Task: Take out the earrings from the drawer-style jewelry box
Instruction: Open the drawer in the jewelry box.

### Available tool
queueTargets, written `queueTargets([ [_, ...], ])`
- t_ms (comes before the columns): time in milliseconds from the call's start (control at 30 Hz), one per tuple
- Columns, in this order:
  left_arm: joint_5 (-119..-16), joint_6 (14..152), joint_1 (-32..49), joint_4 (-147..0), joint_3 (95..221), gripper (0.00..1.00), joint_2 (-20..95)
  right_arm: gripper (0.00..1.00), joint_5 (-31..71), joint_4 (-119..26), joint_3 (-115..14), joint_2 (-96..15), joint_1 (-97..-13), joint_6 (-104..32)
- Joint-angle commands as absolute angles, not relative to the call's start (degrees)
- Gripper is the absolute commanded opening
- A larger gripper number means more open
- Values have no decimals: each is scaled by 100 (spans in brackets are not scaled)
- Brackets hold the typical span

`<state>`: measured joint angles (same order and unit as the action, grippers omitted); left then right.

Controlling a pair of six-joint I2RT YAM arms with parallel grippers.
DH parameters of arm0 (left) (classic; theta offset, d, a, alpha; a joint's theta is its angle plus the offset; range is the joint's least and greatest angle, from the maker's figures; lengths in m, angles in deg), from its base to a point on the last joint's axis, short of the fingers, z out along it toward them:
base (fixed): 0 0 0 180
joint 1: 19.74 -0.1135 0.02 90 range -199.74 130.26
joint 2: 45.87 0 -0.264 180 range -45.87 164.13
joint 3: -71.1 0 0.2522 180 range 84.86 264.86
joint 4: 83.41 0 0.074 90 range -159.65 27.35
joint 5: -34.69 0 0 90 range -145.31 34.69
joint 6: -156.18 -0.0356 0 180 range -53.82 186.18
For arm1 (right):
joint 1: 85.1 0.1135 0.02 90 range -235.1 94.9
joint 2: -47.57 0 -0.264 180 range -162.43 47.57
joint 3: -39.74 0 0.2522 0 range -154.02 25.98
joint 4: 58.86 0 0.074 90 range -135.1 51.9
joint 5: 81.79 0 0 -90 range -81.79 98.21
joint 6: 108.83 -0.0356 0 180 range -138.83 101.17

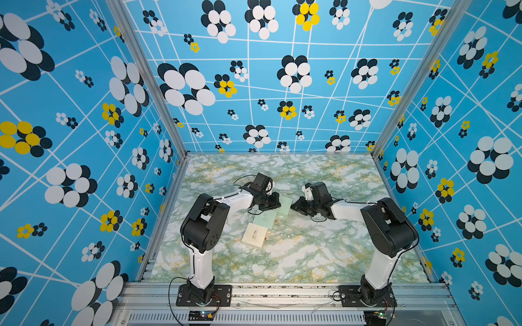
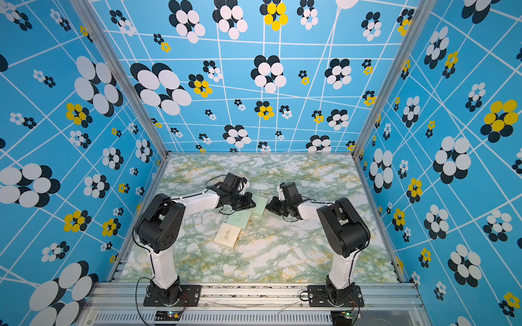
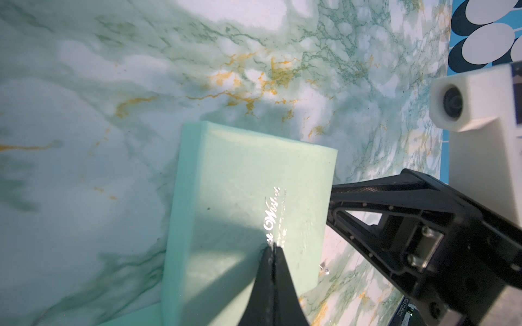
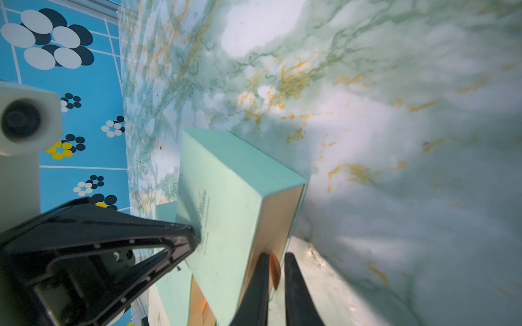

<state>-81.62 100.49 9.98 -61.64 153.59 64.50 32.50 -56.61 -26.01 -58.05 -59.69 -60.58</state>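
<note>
Left arm (image 1: 203, 225) and right arm (image 1: 389, 225) alike: white links, rounded black joint housings, thin black cables (image 1: 193, 262) running alongside. Black base plates (image 1: 223, 295) with silver bolts. White boxy camera housing (image 3: 474, 98) at each wrist. Black triangular open-frame fingers (image 4: 84, 223), dotted with small screws; tiny printed label (image 3: 402, 309), perhaps a serial number, blurred.

In both top views your earrings (image 1: 285, 236) (image 2: 261, 236) are only glints at 3 o'clock of the cream box (image 1: 254, 234), too small to count. The left gripper (image 1: 275, 204) hides the 9 o'clock side of the far mint box (image 1: 285, 204). In the left wrist view that box runs off the picture's edge. In the right wrist view the orange tab (image 4: 275, 271) sits blurred inside the right gripper (image 4: 276, 255), perhaps pinched, and the drawer (image 4: 282, 217) hides its inside
</note>
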Motion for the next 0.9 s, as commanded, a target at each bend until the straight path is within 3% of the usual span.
queueTargets([
  [0,-8071,9932,1041,-5831,15414,0,6560,15,3360,-5824,-2503,-5939,-5996,-6136],
  [167,-8071,9932,1042,-5840,15413,0,6564,15,3370,-5881,-2487,-5948,-5996,-6158],
  [567,-8054,9932,1039,-5840,15399,0,6566,0,3422,-5923,-2475,-5930,-6000,-6158],
  [867,-8111,10167,988,-6145,15227,0,6540,0,3277,-5824,-2420,-5786,-5996,-5971],
])
